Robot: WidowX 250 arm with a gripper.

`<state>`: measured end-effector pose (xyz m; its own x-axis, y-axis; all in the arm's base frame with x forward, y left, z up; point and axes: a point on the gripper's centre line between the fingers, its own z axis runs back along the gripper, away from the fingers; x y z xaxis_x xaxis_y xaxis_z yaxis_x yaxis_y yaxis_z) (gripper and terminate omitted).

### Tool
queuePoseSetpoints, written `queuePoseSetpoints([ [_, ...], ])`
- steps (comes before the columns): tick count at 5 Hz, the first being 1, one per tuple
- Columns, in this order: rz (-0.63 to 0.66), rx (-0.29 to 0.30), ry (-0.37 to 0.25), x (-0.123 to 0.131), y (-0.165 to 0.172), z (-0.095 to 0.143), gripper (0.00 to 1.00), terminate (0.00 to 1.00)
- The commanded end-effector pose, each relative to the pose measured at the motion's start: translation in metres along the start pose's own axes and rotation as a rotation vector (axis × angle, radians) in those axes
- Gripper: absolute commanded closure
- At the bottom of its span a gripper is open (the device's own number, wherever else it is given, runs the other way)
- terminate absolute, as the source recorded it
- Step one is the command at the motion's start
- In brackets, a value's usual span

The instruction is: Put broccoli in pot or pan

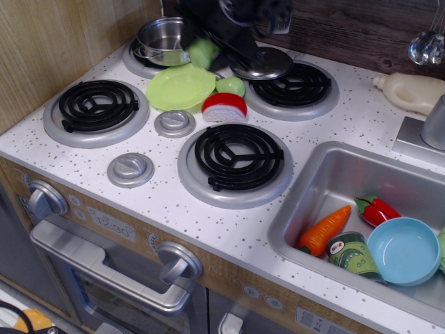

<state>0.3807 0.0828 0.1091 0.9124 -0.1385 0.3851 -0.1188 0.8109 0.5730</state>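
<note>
We see the gripper (201, 50) up at the back of the stove, its dark fingers clenched on the broccoli (202, 53), which hangs in the air. The pale green lump sits just beside the right rim of the steel pot (163, 42) on the back left burner, above the far edge of the green plate (179, 88). Motion blur smears the fingers.

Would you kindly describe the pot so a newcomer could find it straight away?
Start at the wooden side wall on the left and follow the stovetop to its back-left burner. The pot sits there, behind the light green plate. It is shiny steel, round and straight-sided, unlike the flat knobbed lid to its right.
</note>
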Motion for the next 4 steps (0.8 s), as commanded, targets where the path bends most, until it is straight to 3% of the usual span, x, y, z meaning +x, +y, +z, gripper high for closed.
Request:
queuePoseSetpoints([
  [1, -0.013, 0.010, -0.200, 0.042, 0.067, -0.004, 1.00, 0.00],
  [3, -0.114, -0.206, -0.356, 0.065, 0.092, -0.032, 1.00, 0.00],
  [4, -0.159, -0.276, -0.445, 0.070, 0.097, -0.053, 1.00, 0.00],
])
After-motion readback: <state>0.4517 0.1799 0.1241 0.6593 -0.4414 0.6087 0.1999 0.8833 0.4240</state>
